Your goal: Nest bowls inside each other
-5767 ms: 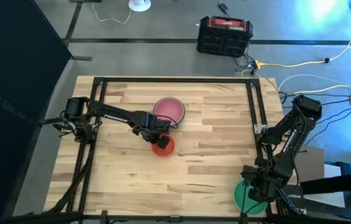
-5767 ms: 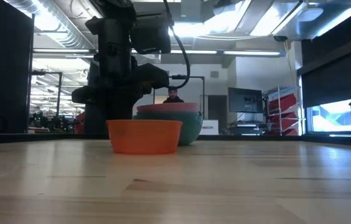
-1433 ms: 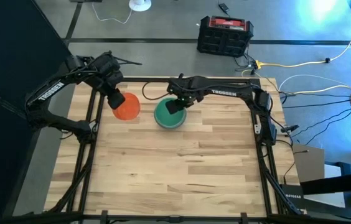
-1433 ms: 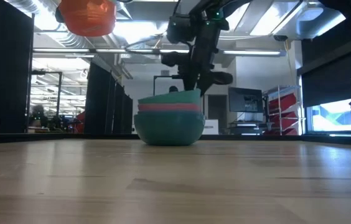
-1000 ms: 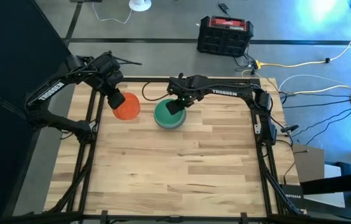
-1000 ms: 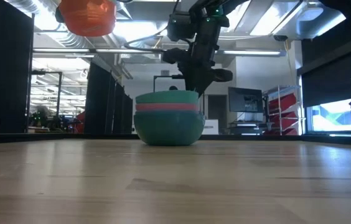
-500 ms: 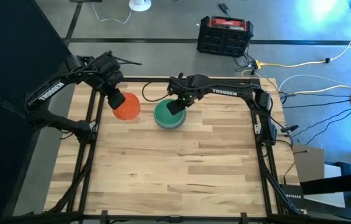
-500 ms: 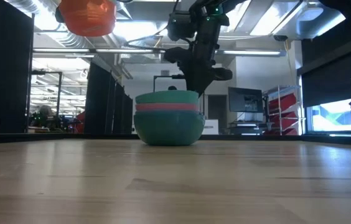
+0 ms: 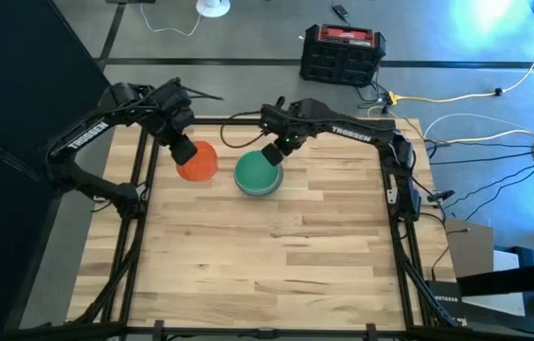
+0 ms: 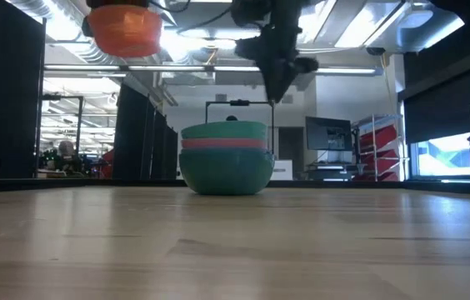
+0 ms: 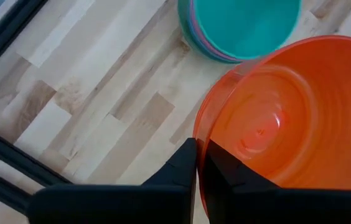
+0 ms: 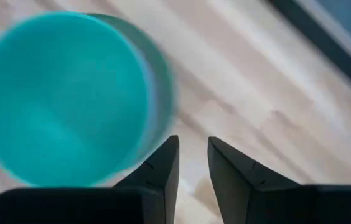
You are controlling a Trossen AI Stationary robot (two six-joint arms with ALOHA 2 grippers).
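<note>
Three nested bowls stand on the table's far middle: a green bowl on top, a pink bowl under it, and a larger green bowl whose base rests on the wood. From above the top green bowl shows, with an edge of a bowl below it. My right gripper hangs above the stack's far right rim, open and holding nothing. To the stack's left, my left gripper is shut on the orange-red bowl, held high over the table. My left gripper pinches the orange-red bowl's rim, one finger inside the bowl and one outside. The fingers come from above, pointing steeply down. The bowl hangs clear of the table, mouth up and roughly level.
A black metal frame runs around the tabletop's edges. A black and red case sits on the floor beyond the far edge. Bare wood fills the table's near half.
My right gripper has risen and moved across from the table's near right to above the stack, its gap opening a little. The stack's lower two bowls have stayed about where they were.
</note>
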